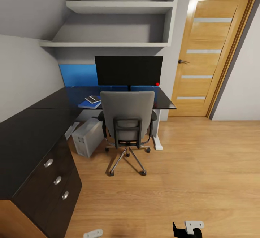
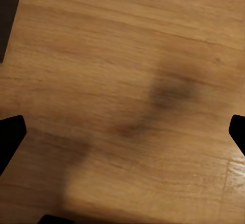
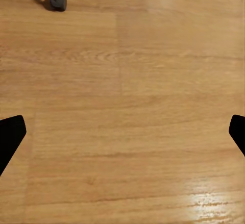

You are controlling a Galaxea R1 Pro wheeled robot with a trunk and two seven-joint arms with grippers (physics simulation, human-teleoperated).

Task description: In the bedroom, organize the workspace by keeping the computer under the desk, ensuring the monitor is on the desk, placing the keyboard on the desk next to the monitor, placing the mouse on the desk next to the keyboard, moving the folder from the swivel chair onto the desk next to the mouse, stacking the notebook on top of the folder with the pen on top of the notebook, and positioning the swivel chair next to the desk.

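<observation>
The grey swivel chair (image 1: 127, 117) stands pushed up to the black desk (image 1: 32, 126), its back toward me. Behind it the monitor (image 1: 128, 70) stands on the desk with a red light at its lower corner. Left of the chair a blue folder (image 1: 86, 104) lies on the desktop, and the grey notebook (image 1: 92, 99) rests on it. The pen is too small to make out. Under the desk sits the grey computer (image 1: 87, 137). Keyboard and mouse are hidden. My left gripper (image 1: 93, 233) (image 2: 122, 137) and right gripper (image 1: 189, 228) (image 3: 122, 137) hang open over the wood floor.
A black drawer unit (image 1: 54, 180) with round knobs juts out at near left. A wooden door (image 1: 211, 50) stands shut at the right, with open floor before it. Grey shelves (image 1: 119, 7) hang above the desk. A chair wheel (image 3: 57, 0) shows in the right wrist view.
</observation>
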